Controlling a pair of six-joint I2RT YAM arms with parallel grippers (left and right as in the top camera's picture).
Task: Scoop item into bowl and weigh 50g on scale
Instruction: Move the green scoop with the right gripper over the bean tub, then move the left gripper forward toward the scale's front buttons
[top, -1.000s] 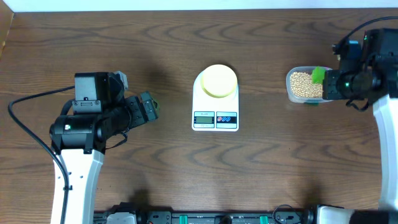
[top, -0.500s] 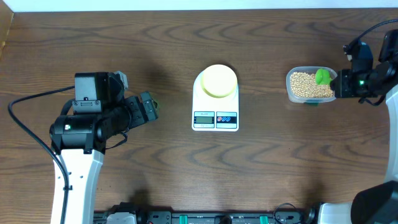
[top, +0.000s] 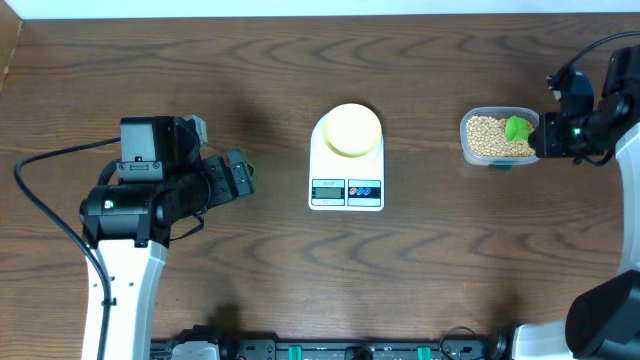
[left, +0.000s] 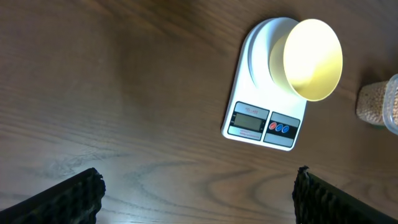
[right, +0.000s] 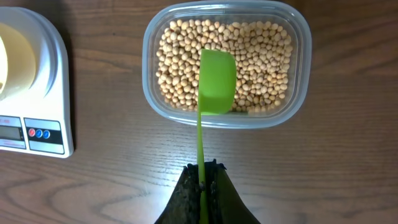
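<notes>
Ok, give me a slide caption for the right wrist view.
Right gripper holds a green scoop over the tub of beans, beside the scale.

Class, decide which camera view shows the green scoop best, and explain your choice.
The right wrist view. The green scoop shows large there, handle clamped in the right hand, its cup above the beans in the clear tub. Overhead shows only a small green patch; the left wrist view misses it.
</notes>
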